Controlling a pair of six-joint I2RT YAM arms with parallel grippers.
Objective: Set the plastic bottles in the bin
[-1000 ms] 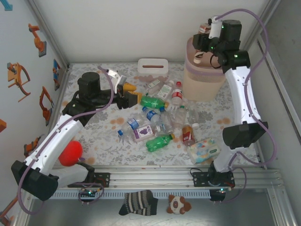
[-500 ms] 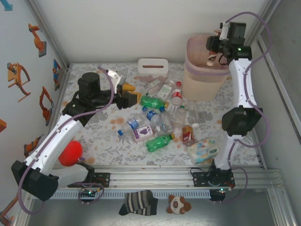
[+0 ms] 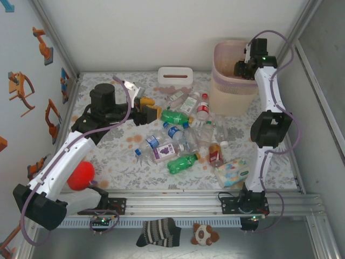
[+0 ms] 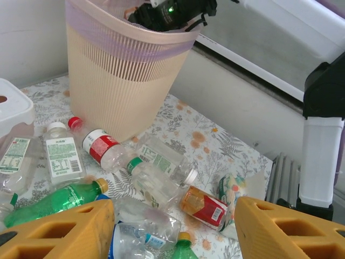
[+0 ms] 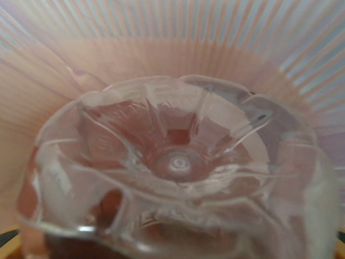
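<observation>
Several plastic bottles lie piled mid-table, among them a green one (image 3: 175,116), another green one (image 3: 183,162) and a brown one (image 3: 215,154). In the left wrist view the brown bottle (image 4: 205,206) and clear ones (image 4: 161,183) lie beneath my left gripper (image 4: 172,232). That gripper (image 3: 148,110) is open, its yellow fingers (image 4: 59,229) wide apart with nothing between them. My right gripper (image 3: 242,69) reaches down inside the pink bin (image 3: 232,91). It is shut on a clear bottle (image 5: 178,162), seen base-first against the bin's ribbed inner wall (image 5: 161,32).
A white tissue box (image 3: 175,74) stands at the back. A pack of wipes (image 3: 234,172) lies at the front right and a red ball (image 3: 81,175) at the front left. A sock (image 3: 158,232) and a small toy (image 3: 205,234) lie below the rail.
My right arm has swung from above the bin's back rim forward and down into the bin, carrying the clear bottle. The left arm has not moved.
</observation>
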